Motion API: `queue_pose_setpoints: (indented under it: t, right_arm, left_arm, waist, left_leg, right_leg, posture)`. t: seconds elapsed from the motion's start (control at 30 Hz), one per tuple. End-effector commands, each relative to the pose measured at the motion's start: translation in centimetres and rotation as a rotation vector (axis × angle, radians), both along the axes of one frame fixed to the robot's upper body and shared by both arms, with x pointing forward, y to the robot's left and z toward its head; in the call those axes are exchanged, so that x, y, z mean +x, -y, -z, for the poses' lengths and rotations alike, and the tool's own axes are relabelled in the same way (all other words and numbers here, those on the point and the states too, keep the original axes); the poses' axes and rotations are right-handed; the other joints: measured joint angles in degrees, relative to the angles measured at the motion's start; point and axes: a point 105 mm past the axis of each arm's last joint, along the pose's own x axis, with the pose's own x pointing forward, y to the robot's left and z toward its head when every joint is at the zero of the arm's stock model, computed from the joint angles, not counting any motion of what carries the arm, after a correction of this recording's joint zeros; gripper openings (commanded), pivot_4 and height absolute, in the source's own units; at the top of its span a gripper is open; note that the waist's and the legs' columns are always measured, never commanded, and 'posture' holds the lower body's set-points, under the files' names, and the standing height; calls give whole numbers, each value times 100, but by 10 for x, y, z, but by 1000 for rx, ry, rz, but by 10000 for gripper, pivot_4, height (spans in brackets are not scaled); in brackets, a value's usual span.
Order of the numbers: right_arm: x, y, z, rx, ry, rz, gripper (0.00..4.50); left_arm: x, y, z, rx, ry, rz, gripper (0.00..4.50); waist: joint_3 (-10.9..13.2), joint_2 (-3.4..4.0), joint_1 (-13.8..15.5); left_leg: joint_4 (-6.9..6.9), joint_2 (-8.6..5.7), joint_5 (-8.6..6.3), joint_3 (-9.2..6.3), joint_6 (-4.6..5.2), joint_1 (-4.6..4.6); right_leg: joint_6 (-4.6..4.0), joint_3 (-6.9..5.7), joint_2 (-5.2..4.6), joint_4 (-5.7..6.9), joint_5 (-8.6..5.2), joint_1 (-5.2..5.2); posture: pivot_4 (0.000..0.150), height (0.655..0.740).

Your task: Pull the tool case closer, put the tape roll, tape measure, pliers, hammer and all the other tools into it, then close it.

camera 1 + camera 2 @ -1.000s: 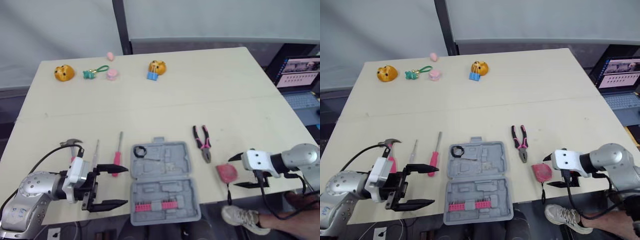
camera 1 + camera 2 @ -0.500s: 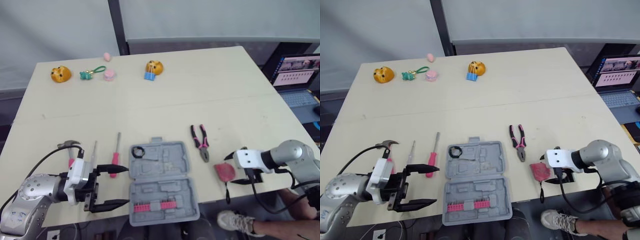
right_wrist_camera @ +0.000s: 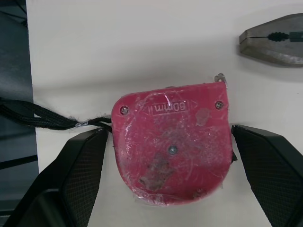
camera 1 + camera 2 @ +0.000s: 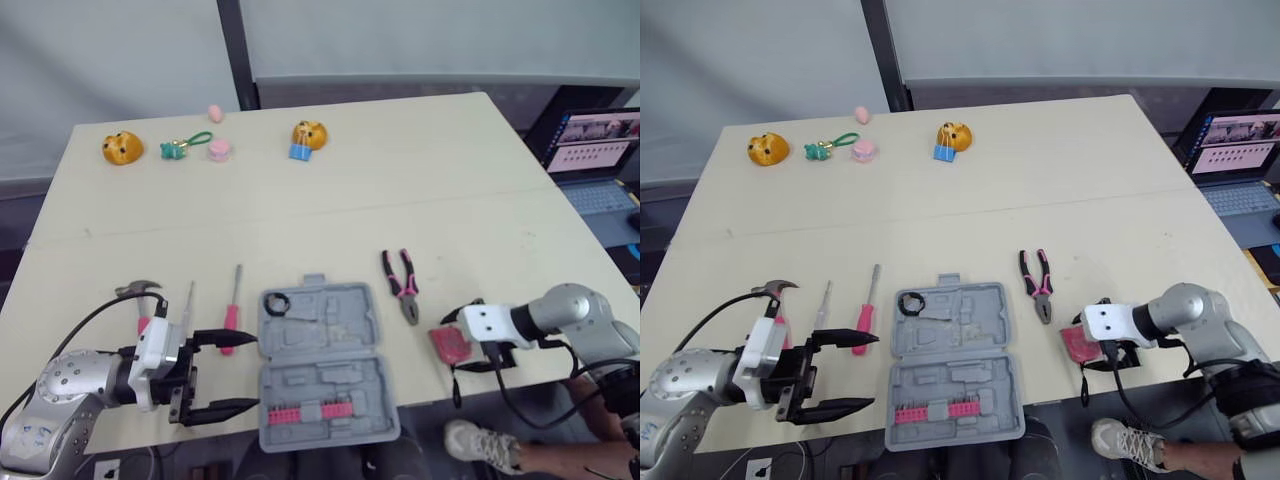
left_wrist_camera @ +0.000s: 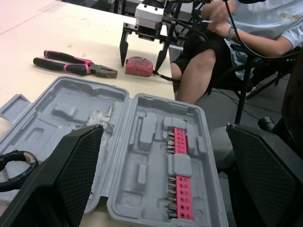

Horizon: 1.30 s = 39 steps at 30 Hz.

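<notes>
The scuffed red plastic tape measure (image 3: 173,142) carries a raised rectangular label that reads "60mm", seen upside down in the right wrist view. Writing on the open laptop's screen (image 4: 598,140) is too small to read.

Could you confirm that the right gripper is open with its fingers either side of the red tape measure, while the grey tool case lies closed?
Not quite: the grey tool case lies open, not closed, as the left eye view shows. The rest holds: the right gripper is open with its fingers either side of the red tape measure.
</notes>
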Motion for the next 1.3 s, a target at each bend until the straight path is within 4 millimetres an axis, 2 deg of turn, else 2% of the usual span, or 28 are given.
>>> queue_pose_setpoints:
  t: [0.03, 0.2, 0.3, 0.33, 0.37, 0.6, 0.77, 0.83, 1.03, 1.3]
  right_arm:
    - [4, 1, -3, 2, 23, 2, 44184]
    - [6, 1, -3, -2, 16, 5, 44184]
    - [6, 1, -3, 3, 14, 8, 36867]
    - [6, 1, -3, 4, 14, 9, 31445]
    - [6, 2, -3, 5, 14, 10, 30198]
    - [7, 5, -5, 1, 2, 48, 30205]
    - [8, 5, -30, -33, -3, 103, 30205]
    - [9, 1, -46, -61, -5, 114, 30205]
    - [11, -30, -94, -117, 42, 122, 30205]
    - [22, -70, -114, -182, 108, 179, 30205]
  left_arm:
    - [-3, 2, -9, -5, 45, 10, 45000]
    - [-2, 2, -10, -5, 48, 7, 45000]
    - [-2, 2, -10, -5, 50, 3, 45000]
    - [-2, 2, -10, -5, 50, 2, 45000]
    - [-3, 2, -10, -4, 50, 2, 45000]
    - [-1, 3, -10, -4, 54, -1, 45000]
    - [4, 1, -9, 5, 61, -6, 45000]
    - [8, 0, -9, 7, 64, -7, 45000]
    - [12, 6, -4, 16, 74, 34, 45000]
    - [16, 5, -3, 22, 77, 27, 45000]
  waist:
    - [0, 0, -2]
    - [0, 0, -3]
    - [0, 0, -3]
    - [0, 0, -4]
    - [0, 0, -4]
    - [0, 0, -3]
    - [4, 7, 9]
    - [6, 11, 8]
    - [12, 21, -19]
    - [12, 22, -8]
  left_leg:
    - [0, 0, 0, 0, 0, 0]
    - [1, 0, 0, 0, 0, 0]
    - [3, 0, 0, 0, 0, 0]
    - [4, 0, 0, 0, 0, 1]
    - [4, 0, 0, 0, 0, 1]
    - [4, 1, 0, 0, 0, 1]
    - [7, 1, 0, 0, 0, 0]
    - [7, 1, 0, 0, 0, -1]
    - [6, 1, 0, 3, 0, -4]
    - [5, 1, -1, -4, -3, -26]
  right_leg:
    - [0, 0, 0, 0, 0, 0]
    - [0, 0, 0, 0, 0, 1]
    - [-1, 0, 0, 1, 1, 1]
    - [-1, 0, 0, 1, 1, 1]
    - [-1, 1, 0, 2, 1, 1]
    - [-1, 0, 0, 2, 1, 1]
    - [-2, 1, 0, 5, 1, 0]
    - [-2, 1, 0, 5, 1, -1]
    - [-3, 2, 0, 4, 2, -8]
    - [-3, -3, 0, 1, 1, -25]
  posture:
    - [1500, 7400]
    - [1500, 7400]
    - [1500, 7400]
    - [1500, 7400]
    - [1500, 7400]
    - [1500, 7400]
    - [1500, 7400]
    - [1500, 7400]
    - [1500, 7400]
    - [1500, 7400]
